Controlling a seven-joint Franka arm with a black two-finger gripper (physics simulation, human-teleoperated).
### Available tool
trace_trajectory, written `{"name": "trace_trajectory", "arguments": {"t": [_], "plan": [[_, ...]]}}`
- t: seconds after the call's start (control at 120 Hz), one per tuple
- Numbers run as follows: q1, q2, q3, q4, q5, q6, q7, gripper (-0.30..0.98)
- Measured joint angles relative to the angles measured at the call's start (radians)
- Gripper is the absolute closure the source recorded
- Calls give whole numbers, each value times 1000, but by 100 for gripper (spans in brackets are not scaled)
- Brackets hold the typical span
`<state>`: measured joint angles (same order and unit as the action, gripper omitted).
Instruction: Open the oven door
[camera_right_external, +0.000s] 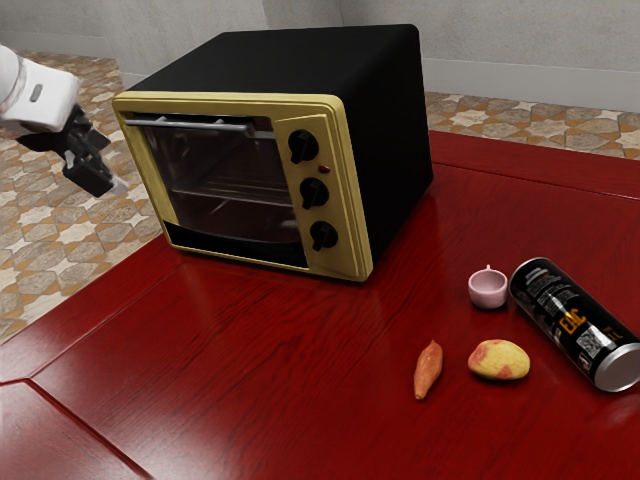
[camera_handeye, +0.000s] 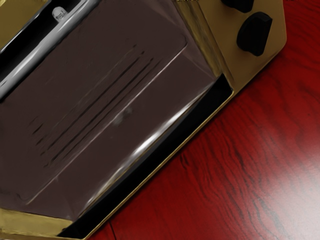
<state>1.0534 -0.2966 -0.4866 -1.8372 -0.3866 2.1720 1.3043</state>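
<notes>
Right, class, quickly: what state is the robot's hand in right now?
Hand: open or closed can't be told from these views; I see nothing held in it, and it is off the oven's door handle.

Open air is left between the gripper (camera_right_external: 112, 186) and the oven's (camera_right_external: 390, 130) front. The bar (camera_right_external: 200, 125) can be reached that way, but the thin gap behind it is cut by a small peg (camera_handeye: 59, 14). The door (camera_right_external: 235, 175) is edged by three knobs (camera_right_external: 313, 192). The cup (camera_right_external: 488, 289), can (camera_right_external: 568, 318), potato (camera_right_external: 499, 360) and orange root (camera_right_external: 428, 370) are set well apart from the door.
</notes>
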Motion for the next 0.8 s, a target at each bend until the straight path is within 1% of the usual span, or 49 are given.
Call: {"name": "trace_trajectory", "arguments": {"t": [0.158,0.35,0.433,0.542,0.8], "plan": [[-1,25,-1,9,-42,67,211,0],[1,90,-10,40,-52,111,401,0],[-1,122,-43,71,-41,126,466,0],[-4,168,-80,104,-2,150,535,0],[-3,254,-89,130,37,195,653,0]]}}
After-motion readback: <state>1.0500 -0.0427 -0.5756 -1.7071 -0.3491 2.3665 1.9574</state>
